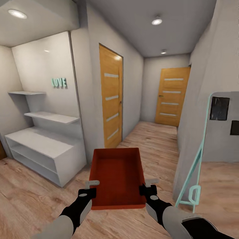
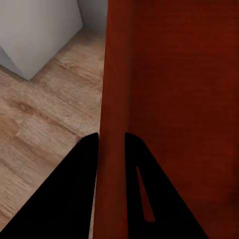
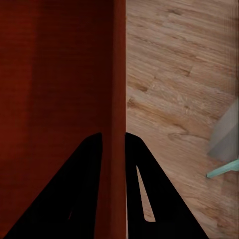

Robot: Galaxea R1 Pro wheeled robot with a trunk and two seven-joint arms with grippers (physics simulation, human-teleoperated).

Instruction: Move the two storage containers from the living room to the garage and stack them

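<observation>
Left claw (image 1: 92,186) and right claw (image 1: 148,186) each pinch a side wall of the storage container (image 1: 117,172), facing an open wood-floored hallway (image 1: 156,139).

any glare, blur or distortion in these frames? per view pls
Head view: wide-angle stretch bends the walls; glare from the ceiling light on the left-hand orange wooden door; the red-orange rectangular storage container is sharp. Left wrist view: soft, and the left gripper fingers are featureless black silhouettes. Right wrist view: the same, with the right gripper fingers black and the light wood plank floor blurry.

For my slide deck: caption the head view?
Both grippers carry a red container down a wood-floored hallway.
</observation>
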